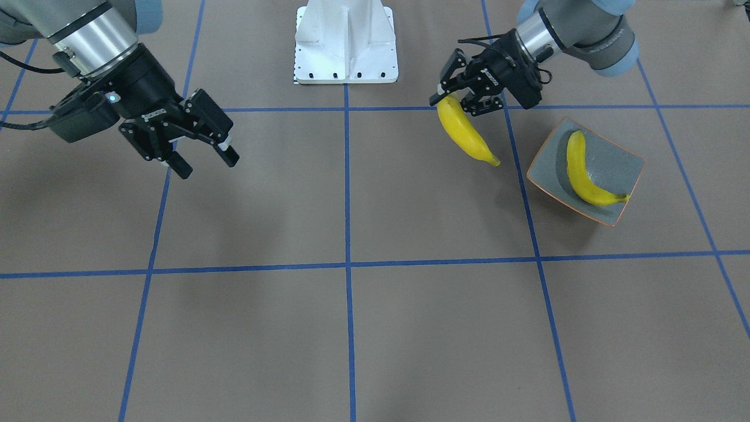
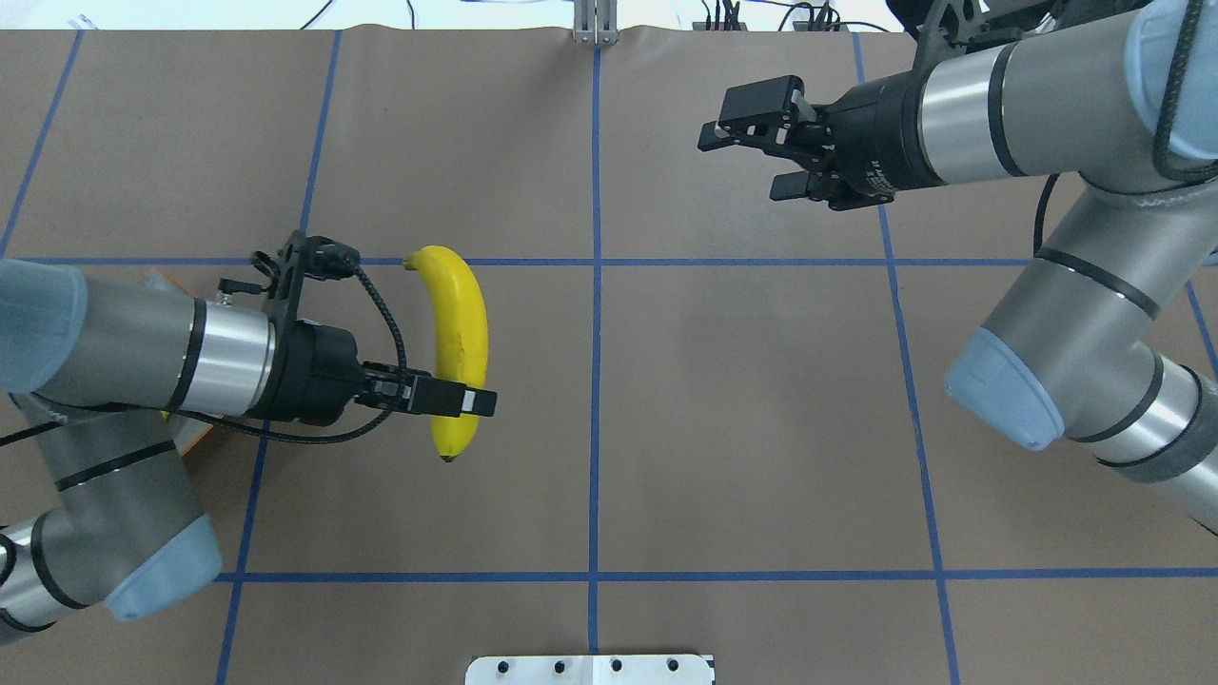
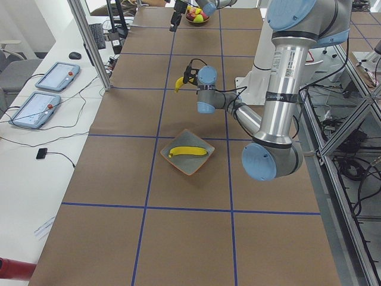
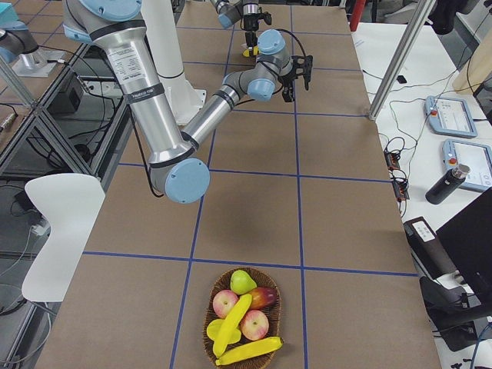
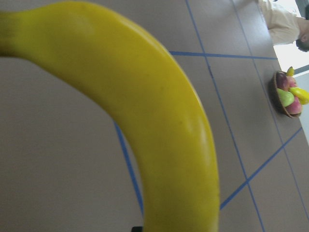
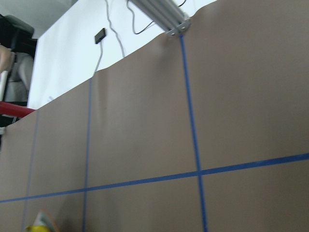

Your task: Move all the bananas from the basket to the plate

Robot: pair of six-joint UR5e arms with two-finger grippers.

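Observation:
My left gripper (image 1: pixel 454 99) is shut on one end of a yellow banana (image 1: pixel 466 132) and holds it above the table, left of the plate in the front view. It also shows in the overhead view (image 2: pixel 459 347). The square grey-blue plate (image 1: pixel 612 167) with an orange rim holds one banana (image 1: pixel 580 173). My right gripper (image 1: pixel 206 165) is open and empty, far from both. The wicker basket (image 4: pixel 209 330) at the table's right end holds two bananas (image 4: pixel 231 327) among other fruit.
The basket also holds red apples (image 4: pixel 225 302) and a green pear (image 4: pixel 242 281). The robot's white base (image 1: pixel 345 41) stands at the table's middle edge. Blue tape lines cross the brown table. In the overhead view my left arm hides most of the plate (image 2: pixel 160 281).

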